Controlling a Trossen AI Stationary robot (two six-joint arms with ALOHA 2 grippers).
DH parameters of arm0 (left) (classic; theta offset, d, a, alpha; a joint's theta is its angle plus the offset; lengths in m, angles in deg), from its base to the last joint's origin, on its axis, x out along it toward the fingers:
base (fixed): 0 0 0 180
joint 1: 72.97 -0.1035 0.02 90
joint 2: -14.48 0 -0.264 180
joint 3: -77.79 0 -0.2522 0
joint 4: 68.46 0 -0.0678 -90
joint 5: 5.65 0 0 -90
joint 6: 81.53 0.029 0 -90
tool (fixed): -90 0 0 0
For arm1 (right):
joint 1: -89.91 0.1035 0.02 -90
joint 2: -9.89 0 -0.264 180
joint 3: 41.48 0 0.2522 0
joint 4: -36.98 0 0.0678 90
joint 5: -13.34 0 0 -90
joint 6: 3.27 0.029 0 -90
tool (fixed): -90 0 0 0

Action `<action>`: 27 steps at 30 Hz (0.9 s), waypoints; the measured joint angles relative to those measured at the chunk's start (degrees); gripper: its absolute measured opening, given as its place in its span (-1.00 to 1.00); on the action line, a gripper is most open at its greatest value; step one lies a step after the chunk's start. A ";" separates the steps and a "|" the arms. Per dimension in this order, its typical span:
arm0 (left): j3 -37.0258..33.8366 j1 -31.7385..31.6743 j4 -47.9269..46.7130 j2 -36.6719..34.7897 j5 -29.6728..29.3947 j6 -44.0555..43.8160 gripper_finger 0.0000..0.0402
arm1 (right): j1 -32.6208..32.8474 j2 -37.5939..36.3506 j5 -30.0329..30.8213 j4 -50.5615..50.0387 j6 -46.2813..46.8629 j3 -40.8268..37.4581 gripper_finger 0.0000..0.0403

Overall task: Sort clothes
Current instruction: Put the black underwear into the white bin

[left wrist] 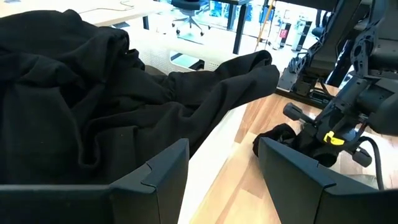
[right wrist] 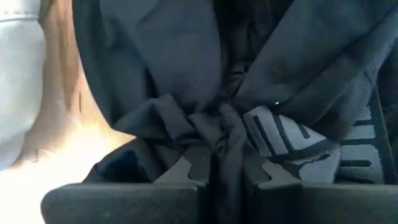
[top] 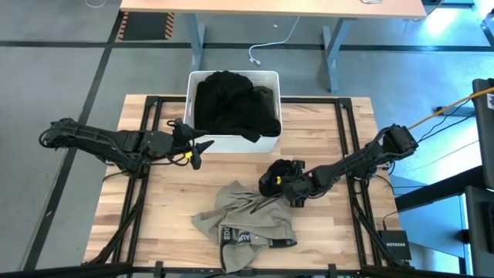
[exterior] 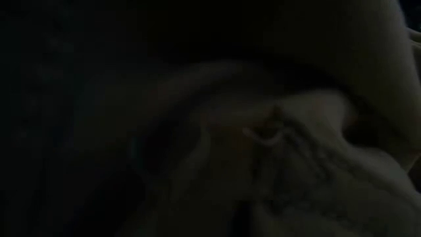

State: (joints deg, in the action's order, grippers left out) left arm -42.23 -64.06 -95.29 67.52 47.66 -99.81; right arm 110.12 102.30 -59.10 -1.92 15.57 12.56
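A white bin (top: 269, 142) at the table's far middle holds black clothes (top: 231, 100); one piece hangs over its near right rim (left wrist: 249, 74). My left gripper (top: 201, 153) is open and empty at the bin's near left corner, also in its wrist view (left wrist: 221, 177). My right gripper (top: 275, 181) is shut on a small black garment (top: 284, 170) right of centre. Khaki-tan trousers (top: 247, 220) with a lettered waistband (top: 258, 241) lie spread near the table's near edge. The low view is covered by dark cloth. My right gripper pinches a bunched fold of the black garment (right wrist: 222, 127) between its two fingers (right wrist: 186, 171), beside a grey lettered band (right wrist: 283, 134). The fingers come slanting from the table's right. Several layers are gathered in the pinch. I cannot tell whether the garment is clear of the table.
The wooden table (top: 154, 208) has black frame rails along its left (top: 135, 193) and right sides. A light desk (top: 270, 8) stands beyond the far edge. Bare wood shows at the near left and far right.
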 joint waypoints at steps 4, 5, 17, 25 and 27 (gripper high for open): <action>0.00 0.00 0.02 0.34 0.00 0.04 -0.06 | -0.04 -1.73 -0.35 -7.98 0.12 3.66 -0.73; 0.00 0.00 0.01 0.54 0.00 0.09 -0.06 | -0.04 -2.27 -0.74 -10.42 0.04 5.06 -0.74; 0.00 0.00 0.11 1.25 0.00 0.24 -0.06 | 0.00 -10.27 5.36 -29.84 -7.45 30.57 -0.85; 0.00 0.00 0.20 1.25 -0.01 0.22 -0.06 | -2.69 -10.90 15.00 -26.28 -22.70 52.90 -0.84; 0.00 0.00 0.20 1.25 0.00 0.22 -0.06 | -4.98 -10.90 16.54 -22.18 -27.51 56.47 -0.84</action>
State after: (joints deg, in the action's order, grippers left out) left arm -42.23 -64.06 -95.08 68.77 47.66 -99.60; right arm 105.13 91.40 -42.55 -24.10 -11.94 69.03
